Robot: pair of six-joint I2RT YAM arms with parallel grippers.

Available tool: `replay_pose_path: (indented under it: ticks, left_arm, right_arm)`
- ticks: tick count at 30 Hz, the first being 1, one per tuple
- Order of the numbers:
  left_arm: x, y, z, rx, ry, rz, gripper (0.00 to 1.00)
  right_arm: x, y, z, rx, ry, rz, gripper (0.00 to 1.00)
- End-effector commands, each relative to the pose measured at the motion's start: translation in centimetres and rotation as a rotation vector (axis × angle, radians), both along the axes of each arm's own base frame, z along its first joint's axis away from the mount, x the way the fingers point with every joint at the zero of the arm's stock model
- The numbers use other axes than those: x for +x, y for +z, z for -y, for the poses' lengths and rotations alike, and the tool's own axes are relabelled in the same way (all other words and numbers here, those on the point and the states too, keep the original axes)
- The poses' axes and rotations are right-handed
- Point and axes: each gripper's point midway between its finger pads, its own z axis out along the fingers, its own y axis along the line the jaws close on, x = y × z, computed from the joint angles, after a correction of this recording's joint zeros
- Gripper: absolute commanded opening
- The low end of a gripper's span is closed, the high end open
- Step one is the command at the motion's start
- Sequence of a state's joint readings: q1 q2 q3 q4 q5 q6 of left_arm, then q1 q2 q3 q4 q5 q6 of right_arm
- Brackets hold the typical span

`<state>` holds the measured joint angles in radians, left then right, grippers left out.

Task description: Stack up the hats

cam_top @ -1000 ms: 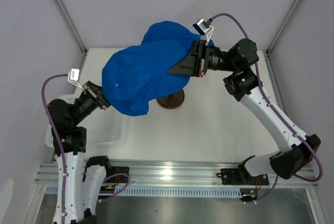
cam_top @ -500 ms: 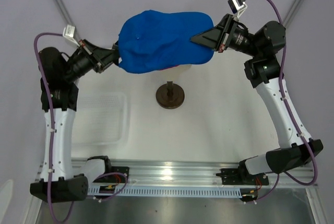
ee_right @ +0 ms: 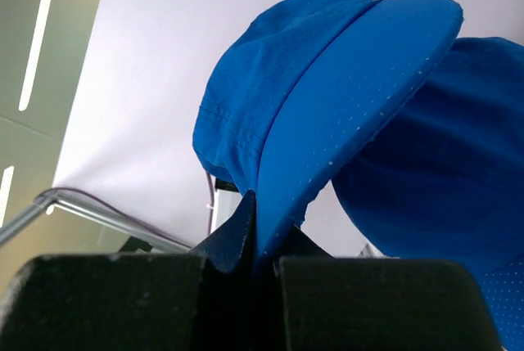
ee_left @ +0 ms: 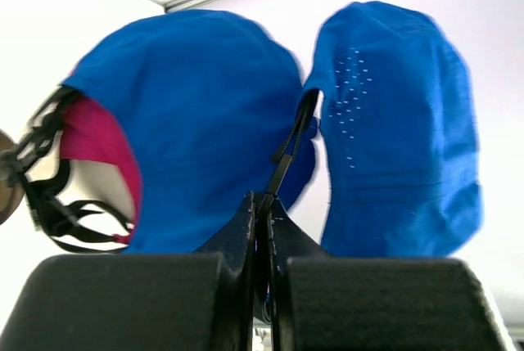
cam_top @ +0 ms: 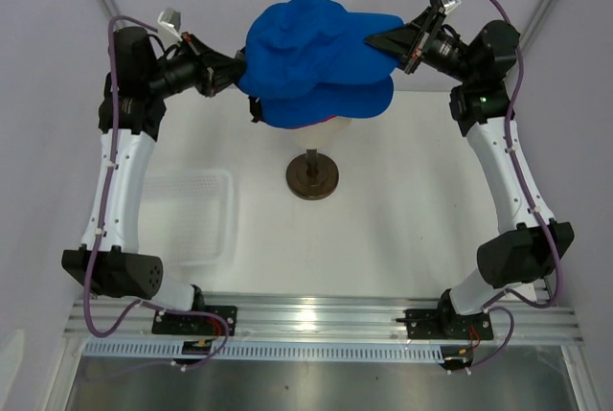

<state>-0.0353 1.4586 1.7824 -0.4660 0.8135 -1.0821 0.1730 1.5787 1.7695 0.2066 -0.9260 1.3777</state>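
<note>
A royal blue hat (cam_top: pixel 306 42) hangs stretched between my two grippers, just above the stack. My left gripper (cam_top: pixel 235 80) is shut on its black back strap (ee_left: pixel 291 142); the hat's crown (ee_left: pixel 393 122) fills the right of the left wrist view. My right gripper (cam_top: pixel 374 39) is shut on its brim (ee_right: pixel 352 97). Below it another blue hat (cam_top: pixel 335 104) sits on a magenta-pink hat (ee_left: pixel 98 142), of which only an edge shows. In the wrist views the jaws (ee_left: pixel 264 200) (ee_right: pixel 255 200) are pressed together on strap and brim.
The stacked hats sit on a cream mannequin head (ee_left: pixel 90 183) whose brown stand base (cam_top: pixel 312 177) is at mid-table. A white mesh basket (cam_top: pixel 187 215) lies at the left. Both arms reach high toward the back wall.
Both arms have lifted the blue hat and carried it toward the back, from low over the stand to just above the stacked hats. Both grips have held throughout.
</note>
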Motion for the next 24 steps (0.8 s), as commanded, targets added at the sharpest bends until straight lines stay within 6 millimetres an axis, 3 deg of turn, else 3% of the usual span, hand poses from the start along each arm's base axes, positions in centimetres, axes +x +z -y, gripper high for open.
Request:
replay_pose_path:
  ticks: [1, 10, 24]
  left_arm:
    - [-0.1, 1.0, -0.4, 0.002, 0.037, -0.008, 0.01]
    - [1.4, -3.9, -0.5, 0.037, 0.039, -0.101, 0.01]
    - [3.0, -6.8, -1.0, 0.107, 0.040, -0.134, 0.01]
  right_arm:
    - [1.5, 3.2, 2.2, 0.079, -0.078, 0.050, 0.00]
    - [2.8, -0.1, 2.3, 0.049, -0.083, -0.033, 0.00]
    - [4.9, -3.6, 2.1, -0.021, -0.105, -0.080, 0.00]
